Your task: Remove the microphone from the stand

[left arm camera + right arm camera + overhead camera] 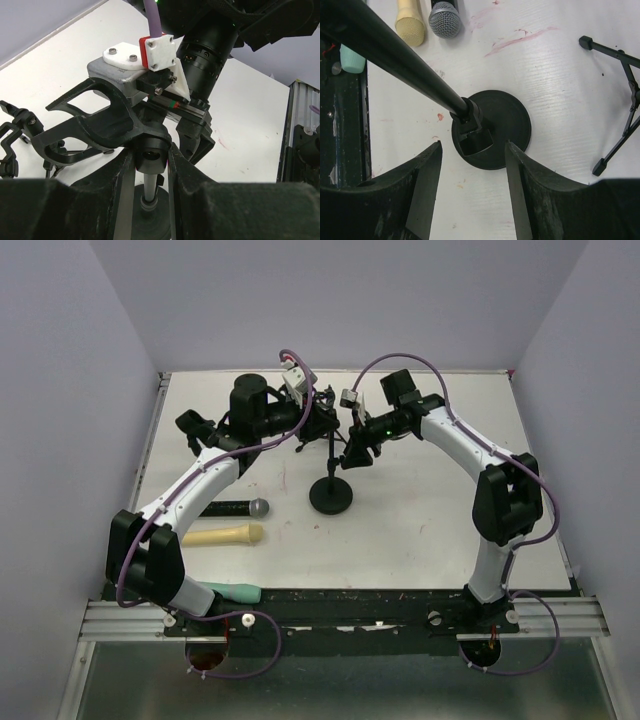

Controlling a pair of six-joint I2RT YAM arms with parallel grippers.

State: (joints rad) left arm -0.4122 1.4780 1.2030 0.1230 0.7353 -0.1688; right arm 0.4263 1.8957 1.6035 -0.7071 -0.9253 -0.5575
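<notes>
The black stand has a round base (pixel 331 496) and a thin pole (pixel 395 55). My left gripper (pixel 150 157) is shut on the black joint at the pole's top, just under the forked clip (pixel 100 125), which looks empty. Just right of the pole hangs my right gripper (pixel 355 452). It is open, with nothing between its fingers (pixel 427 190), and it looks down on the base (pixel 515 125). A black microphone with a silver grille (pixel 235 508) lies flat on the table left of the base, and its grille (pixel 444 19) shows in the right wrist view.
A cream microphone (pixel 222 535) lies beside the black one, and a teal one (pixel 235 592) at the table's near edge. A small black tripod stand (pixel 195 430) stands at the back middle, its legs (pixel 620 100) near the round base. White walls close in three sides.
</notes>
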